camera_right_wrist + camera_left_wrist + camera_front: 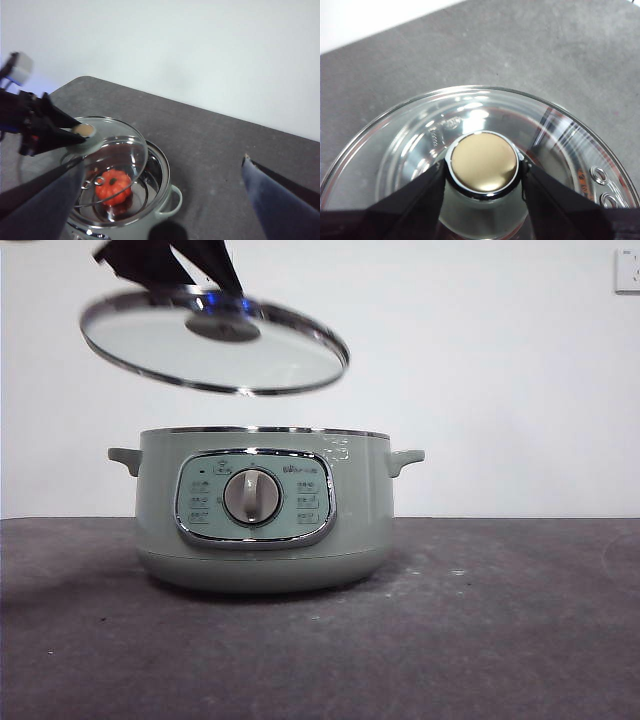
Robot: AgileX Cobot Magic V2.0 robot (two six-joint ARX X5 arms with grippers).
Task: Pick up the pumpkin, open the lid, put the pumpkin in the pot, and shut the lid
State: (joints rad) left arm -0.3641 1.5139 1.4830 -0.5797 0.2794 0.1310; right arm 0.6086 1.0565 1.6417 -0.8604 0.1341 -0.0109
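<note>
Lid in left claw, above pot

The lid is clear glass with a shiny chrome rim. The pot has smooth, satin green walls and a polished metal inside. The pumpkin looks glossy plastic. The bench is matt, grainy grey.

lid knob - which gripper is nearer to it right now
Left. The left gripper is clamped on the lid by its knob, holding it tilted above the pot. The right gripper hangs open, apart from the lid.
</note>
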